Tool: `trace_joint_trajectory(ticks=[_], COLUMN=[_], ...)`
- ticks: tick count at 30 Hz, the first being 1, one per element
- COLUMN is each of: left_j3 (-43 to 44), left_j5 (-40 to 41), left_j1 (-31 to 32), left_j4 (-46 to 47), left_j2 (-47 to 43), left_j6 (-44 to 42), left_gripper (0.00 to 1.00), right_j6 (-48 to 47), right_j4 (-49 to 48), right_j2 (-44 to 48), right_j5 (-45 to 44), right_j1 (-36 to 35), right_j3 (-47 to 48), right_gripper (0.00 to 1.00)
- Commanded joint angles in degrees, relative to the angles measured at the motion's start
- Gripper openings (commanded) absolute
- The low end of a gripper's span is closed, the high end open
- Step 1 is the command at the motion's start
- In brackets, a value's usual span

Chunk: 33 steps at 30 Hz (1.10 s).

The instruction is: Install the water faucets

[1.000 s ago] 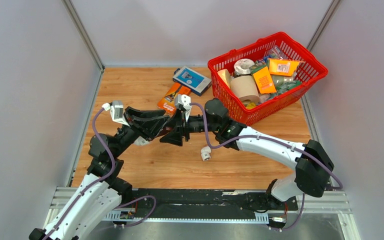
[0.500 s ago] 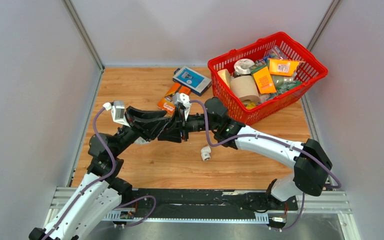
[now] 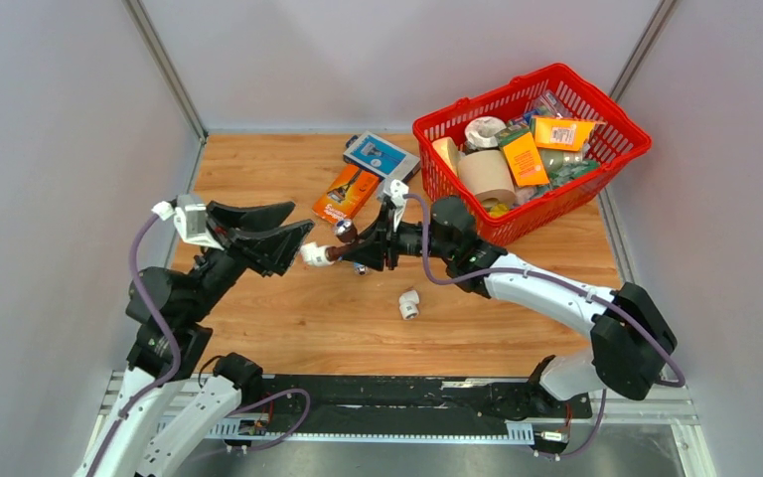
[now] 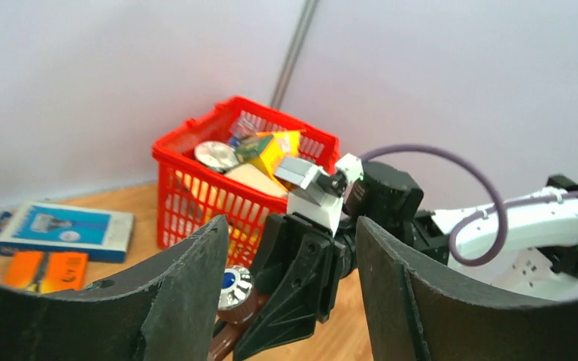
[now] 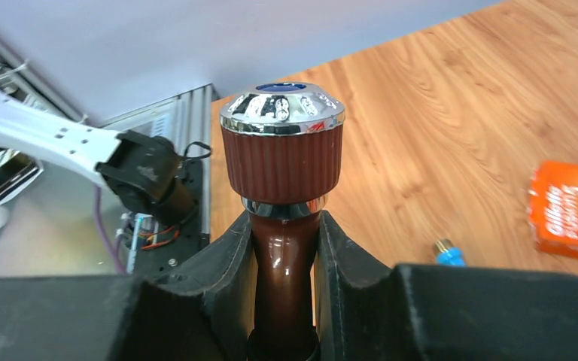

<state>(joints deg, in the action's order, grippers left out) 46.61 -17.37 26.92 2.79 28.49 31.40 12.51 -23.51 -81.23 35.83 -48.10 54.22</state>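
My right gripper [image 5: 284, 226] is shut on the stem of the dark brown faucet [image 5: 282, 150], whose chrome-topped knob stands above the fingers. From above, this gripper [image 3: 356, 250] holds the brown faucet [image 3: 344, 232] over the table's middle, and a white elbow fitting [image 3: 314, 254] sits on the faucet's left end. My left gripper [image 3: 301, 219] is open just left of that fitting, with nothing between its fingers. In the left wrist view the left gripper [image 4: 292, 226] frames the faucet's knob [image 4: 235, 288]. The blue faucet [image 5: 449, 256] lies on the wood below the right gripper [image 3: 360, 268].
A second white elbow fitting [image 3: 409, 305] lies loose on the table. A red basket [image 3: 556, 72] full of goods stands at the back right. A blue booklet [image 3: 381, 156] and an orange packet [image 3: 346, 192] lie behind the grippers.
The left gripper has opened and drawn back to the left, away from the right gripper. The right gripper closed on the brown faucet and shifted slightly right.
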Motion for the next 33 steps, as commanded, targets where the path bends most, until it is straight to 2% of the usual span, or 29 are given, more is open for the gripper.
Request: trace_joint_trajectory(ticks=[1,4,6,10,13,15,19,22,23,25,28,33], left_j3=[3.93,4.02,2.18,-4.40,-7.49,-9.95,-17.93,-21.73,-23.13,-24.02,-23.50,-21.83], left_j5=[6.72,9.27,11.20,12.10,7.98,3.33,-5.90,-9.00,-9.78,-10.32,-11.81,-12.25], left_j1=[0.15,0.15,0.15,-0.11,-0.90,-2.21,-5.11,-5.91,-5.82,-5.91,-5.91,-5.91], left_j4=[-11.30,-16.65,-16.94,-10.63,-5.70,0.69,24.03,38.31,45.22,51.75,55.74,56.89], left_j2=[-0.10,0.42,-0.27,-2.73,-2.74,-2.13,-0.28,3.14,5.33,8.23,11.05,12.73], left_j6=[-3.97,-5.90,-6.35,-8.11,-3.65,1.18,14.52,26.13,28.43,32.67,34.25,34.52], left_gripper=[0.71,0.75,0.75,0.75,0.75,0.75,0.79,0.80,0.80,0.81,0.80,0.80], right_j6=[0.49,2.95,4.62,6.12,6.47,7.52,9.02,9.72,10.59,12.44,14.03,15.17], right_j4=[-3.65,-5.84,-9.43,-18.23,-20.52,-22.80,-27.29,-28.25,-29.48,-32.64,-34.94,-36.43], right_j2=[4.41,7.13,10.38,15.65,18.21,19.61,21.55,21.64,21.38,21.12,20.15,17.87], right_j5=[-1.74,0.37,-0.32,-1.82,-1.47,-1.12,-1.82,-0.77,-0.16,1.25,2.22,3.71], right_j1=[3.96,7.04,8.63,10.48,11.09,11.09,11.18,11.18,11.18,11.10,11.01,10.13], right_j3=[-0.42,-1.91,-4.45,-10.26,-11.76,-12.73,-14.75,-14.67,-14.75,-15.19,-15.28,-13.96], right_gripper=[0.00,0.00,0.00,0.00,0.00,0.00,0.00,0.00,0.00,0.00,0.00,0.00])
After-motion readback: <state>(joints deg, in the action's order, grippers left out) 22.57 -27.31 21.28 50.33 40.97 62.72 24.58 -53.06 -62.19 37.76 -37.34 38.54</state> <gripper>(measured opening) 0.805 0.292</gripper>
